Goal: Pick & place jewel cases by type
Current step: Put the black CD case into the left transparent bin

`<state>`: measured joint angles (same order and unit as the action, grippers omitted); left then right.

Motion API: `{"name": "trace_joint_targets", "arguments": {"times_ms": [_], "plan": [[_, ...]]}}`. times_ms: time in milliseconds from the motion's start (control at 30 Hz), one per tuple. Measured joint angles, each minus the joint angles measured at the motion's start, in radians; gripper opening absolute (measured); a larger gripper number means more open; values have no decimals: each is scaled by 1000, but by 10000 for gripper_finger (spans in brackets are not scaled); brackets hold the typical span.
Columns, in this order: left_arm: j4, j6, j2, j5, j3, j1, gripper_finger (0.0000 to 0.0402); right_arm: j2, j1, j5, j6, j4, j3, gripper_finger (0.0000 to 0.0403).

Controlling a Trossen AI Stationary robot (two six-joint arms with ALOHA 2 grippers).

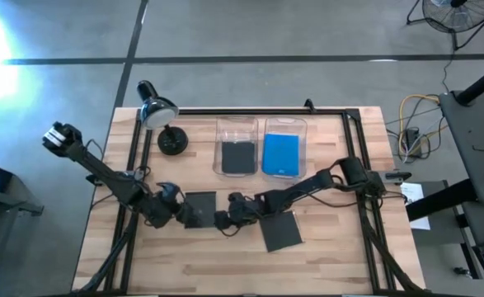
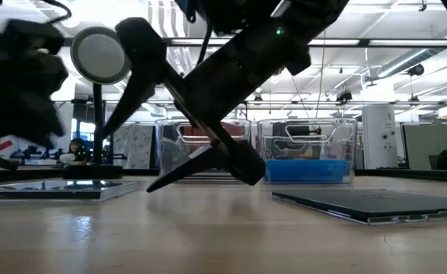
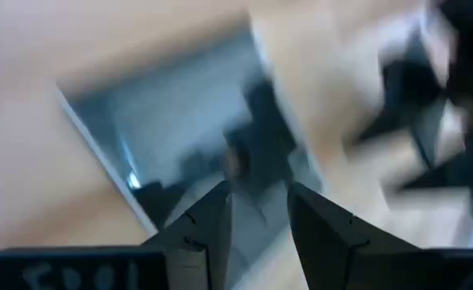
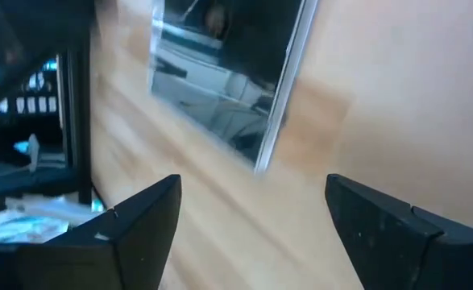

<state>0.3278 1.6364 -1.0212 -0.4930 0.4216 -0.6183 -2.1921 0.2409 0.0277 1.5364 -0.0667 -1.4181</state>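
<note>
Two dark jewel cases lie flat on the table. One [image 1: 200, 205] sits left of centre and shows again in the low view [image 2: 48, 189]. The other [image 1: 281, 233] lies to its right, nearer the near edge [image 2: 368, 204]. A third dark case [image 1: 238, 155] rests in the left clear bin, and a blue case [image 1: 280, 153] in the right bin. My left gripper [image 1: 181, 213] hovers over the left case [image 3: 180, 129], its fingers [image 3: 260, 217] a narrow gap apart. My right gripper [image 1: 225, 219] is just right of that case, wide open [image 4: 252, 225] and above the table.
A desk lamp [image 1: 155, 107] with a round base [image 1: 172, 142] stands at the far left. The two clear bins [image 1: 260, 124] sit side by side at the far middle. A black rail frame [image 1: 353, 124] borders the table. Bare wood lies along the near edge.
</note>
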Motion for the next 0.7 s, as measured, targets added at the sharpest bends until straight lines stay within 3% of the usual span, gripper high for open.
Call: {"name": "trace_joint_targets", "arguments": {"times_ms": [67, 133, 233, 367, 533, 700], "plan": [[69, -67, 13, -113, 15, 22, 103, 0, 13, -2, 6, 0, -2, 298], [71, -181, 14, -153, 16, 70, 103, 0, 21, -1, 6, 1, -2, 296], [60, -333, -5, -52, -1, 183, 103, 0, 23, 20, 10, 1, -2, 292], [52, -409, -42, 101, -29, 341, 104, 0, 23, 34, 32, 5, -14, 290], [39, -472, -67, 128, -36, 466, 104, 0, 33, 43, 29, 4, -45, 290], [-15, -537, -97, 173, -40, 508, 104, 2, 55, 27, 30, 4, -83, 290]]}}
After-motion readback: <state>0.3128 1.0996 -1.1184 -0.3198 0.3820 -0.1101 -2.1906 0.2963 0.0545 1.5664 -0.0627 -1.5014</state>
